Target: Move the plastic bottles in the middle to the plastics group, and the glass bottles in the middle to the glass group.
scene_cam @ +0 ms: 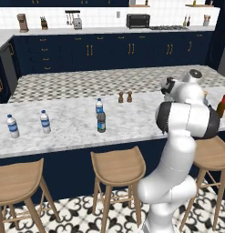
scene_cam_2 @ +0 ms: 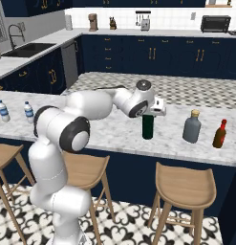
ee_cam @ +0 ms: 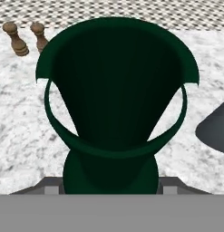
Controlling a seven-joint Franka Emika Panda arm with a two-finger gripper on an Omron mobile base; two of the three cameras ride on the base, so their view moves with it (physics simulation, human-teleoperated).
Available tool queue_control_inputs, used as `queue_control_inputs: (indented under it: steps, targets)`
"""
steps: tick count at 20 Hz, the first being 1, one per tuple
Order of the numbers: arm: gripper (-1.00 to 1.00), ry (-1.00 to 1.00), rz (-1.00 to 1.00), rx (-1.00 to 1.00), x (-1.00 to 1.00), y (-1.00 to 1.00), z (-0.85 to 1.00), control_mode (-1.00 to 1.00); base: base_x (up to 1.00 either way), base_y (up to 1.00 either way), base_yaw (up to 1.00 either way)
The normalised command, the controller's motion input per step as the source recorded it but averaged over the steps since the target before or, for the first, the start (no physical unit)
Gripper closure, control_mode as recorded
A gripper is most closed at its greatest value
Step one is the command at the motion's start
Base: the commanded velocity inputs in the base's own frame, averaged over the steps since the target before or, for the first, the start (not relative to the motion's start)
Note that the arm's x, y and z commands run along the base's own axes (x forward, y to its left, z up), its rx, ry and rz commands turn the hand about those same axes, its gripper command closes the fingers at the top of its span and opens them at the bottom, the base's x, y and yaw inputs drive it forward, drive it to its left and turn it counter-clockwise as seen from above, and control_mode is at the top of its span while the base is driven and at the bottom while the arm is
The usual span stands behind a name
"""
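1. Looking through the left base view, we see two clear water bottles [scene_cam: 12, 126] standing at the left of the marble worktop [scene_cam: 73, 129]. Mid-worktop, a clear blue-capped bottle [scene_cam: 99, 107] stands just behind a smoky-grey bottle [scene_cam: 101, 122]. Two brown shakers [scene_cam: 125, 97] sit further back. An amber-red bottle [scene_cam: 222, 105] peeks out past the arm.
2. Turning to the right base view, we find our end effector [scene_cam_2: 149, 114] clasped on the neck of the green wine bottle [scene_cam_2: 147, 127], which stands upright on the worktop. To its right stands the squat grey-blue bottle [scene_cam_2: 192, 127], then the amber-red one just beyond.
3. Peering along the hand view, we look down the green bottle between the finger tips [ee_cam: 51, 190]; the shakers lie at upper left and the grey-blue bottle at the right edge.
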Motion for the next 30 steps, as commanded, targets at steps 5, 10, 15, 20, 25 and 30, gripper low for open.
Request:
queue_control_inputs:
  steps: [5, 10, 15, 20, 25, 30]
  targets:
    - [1.00, 0.00, -0.03, 0.00, 0.00, -0.89, 0.01, -1.00, 0.00, 0.00, 0.00]
    - [1.00, -0.01, 0.00, -0.01, 0.00, -0.11, 0.00, -1.00, 0.00, 0.00, 0.00]
    - [1.00, -0.09, -0.01, -0.03, 0.05, -0.10, -0.02, -1.00, 0.00, 0.00, 0.00]
    - [1.00, -0.04, -0.03, -0.05, 0.36, -0.18, -0.35, -1.00, 0.00, 0.00, 0.00]
    - [1.00, 0.00, -0.07, -0.04, 0.42, -0.15, -0.05, -1.00, 0.00, 0.00, 0.00]
    - [1.00, 0.00, -0.04, 0.00, 0.36, -0.18, 0.00, -1.00, 0.00, 0.00, 0.00]
